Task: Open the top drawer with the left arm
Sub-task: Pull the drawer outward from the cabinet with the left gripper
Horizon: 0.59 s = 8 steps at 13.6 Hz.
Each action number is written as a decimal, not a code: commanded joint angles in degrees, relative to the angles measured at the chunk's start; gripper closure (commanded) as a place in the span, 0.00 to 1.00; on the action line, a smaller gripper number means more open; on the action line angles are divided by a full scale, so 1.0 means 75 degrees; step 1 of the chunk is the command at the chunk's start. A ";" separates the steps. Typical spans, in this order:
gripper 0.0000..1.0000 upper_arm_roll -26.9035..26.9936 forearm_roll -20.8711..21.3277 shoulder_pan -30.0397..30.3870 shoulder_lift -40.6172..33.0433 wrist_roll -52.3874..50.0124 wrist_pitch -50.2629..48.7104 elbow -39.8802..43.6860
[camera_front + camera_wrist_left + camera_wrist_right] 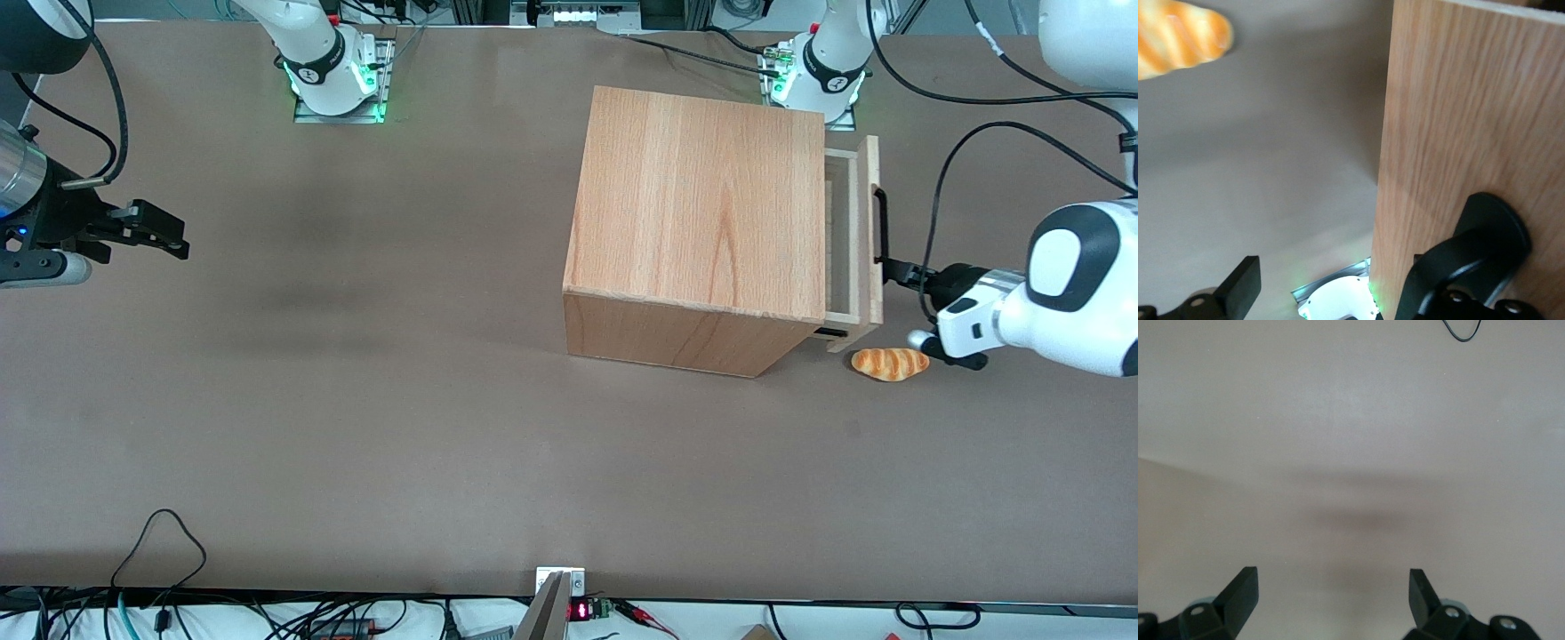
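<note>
Hand (892,269) at handle (878,227) | top drawer (855,240) partly out

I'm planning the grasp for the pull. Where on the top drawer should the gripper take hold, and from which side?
Judging by its shape, take the top drawer by its long black handle, coming straight at the front panel from the working arm's end of the table. The bar stands clear of the panel, so a finger can hook in. The gripper sits there now, open, one finger against the handle.
</note>
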 commanded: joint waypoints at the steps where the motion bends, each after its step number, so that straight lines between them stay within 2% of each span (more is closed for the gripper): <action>1: 0.00 -0.0025 0.0333 0.0187 0.0006 0.0468 0.0152 0.0236; 8: 0.00 -0.0036 0.0333 0.0691 -0.0041 0.1313 0.0129 0.0248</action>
